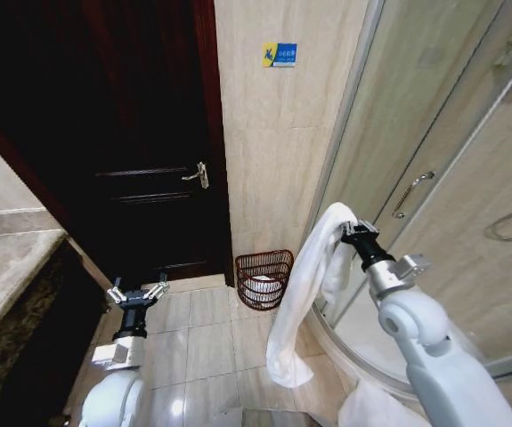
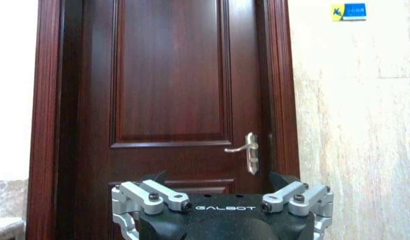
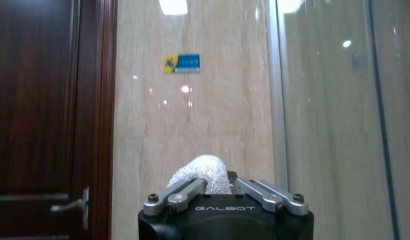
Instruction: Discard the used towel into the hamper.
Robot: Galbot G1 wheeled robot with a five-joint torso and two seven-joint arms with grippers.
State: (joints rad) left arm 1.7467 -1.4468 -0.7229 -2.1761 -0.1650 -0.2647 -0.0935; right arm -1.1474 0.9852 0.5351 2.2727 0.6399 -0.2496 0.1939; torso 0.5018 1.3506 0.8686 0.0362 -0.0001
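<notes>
My right end effector (image 1: 352, 228) grips the white towel (image 1: 304, 298) by its top, hanging long. The hamper (image 1: 264, 278) stands on the floor against the wall, ahead and below. I'd centre over it before releasing. Left end effector (image 1: 136, 294) idles open.

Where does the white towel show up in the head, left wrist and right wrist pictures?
Head view: the towel hangs from the right gripper, right of centre, beside the hamper.
Left wrist view: not in this picture; the left gripper faces the door.
Right wrist view: a bunched fold pinched between the fingers.
Shared landmark: the blue-and-yellow wall sign.
</notes>
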